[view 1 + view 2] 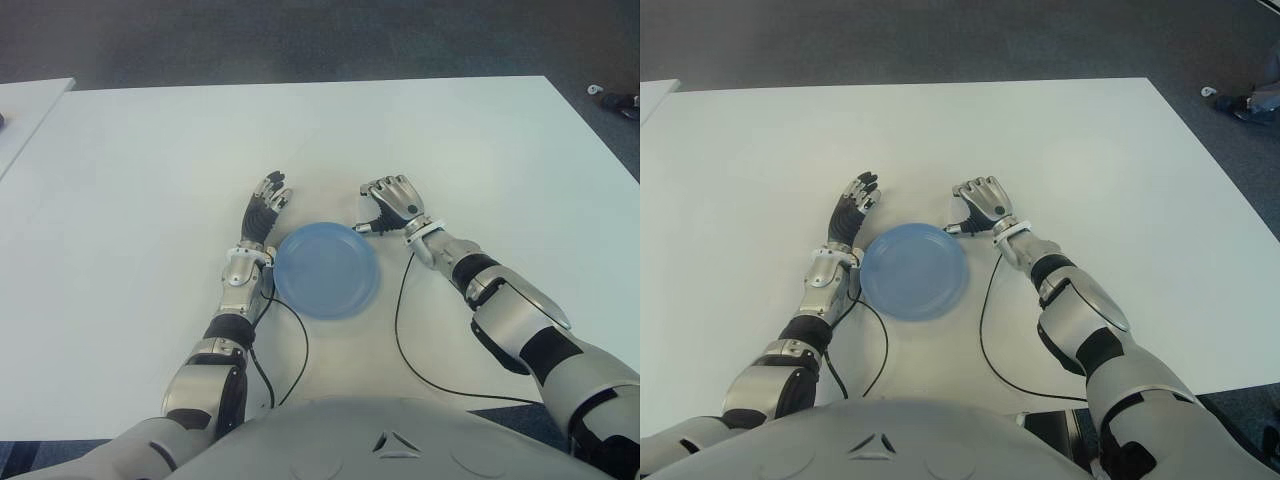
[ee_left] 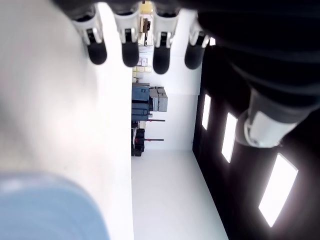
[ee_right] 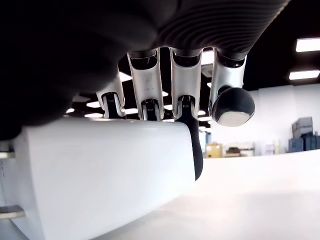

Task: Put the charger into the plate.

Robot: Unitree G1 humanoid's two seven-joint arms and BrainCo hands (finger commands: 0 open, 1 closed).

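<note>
Left hand (image 1: 262, 212) lies just left of the blue plate (image 1: 326, 270), fingers (image 2: 129, 49) extended, spread, holding nothing. The plate sits near centre of the white table (image 1: 150, 170). Right hand (image 1: 392, 205) at the plate's far-right edge, fingers (image 3: 186, 100) curled over the white charger (image 3: 100, 175), clasping it. No readable writing.

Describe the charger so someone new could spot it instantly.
On the white table, find the blue plate near the robot. Just beyond its far right rim, the right hand is curled over the charger: a plain white block, almost hidden from above, while the left hand holds nothing.
</note>
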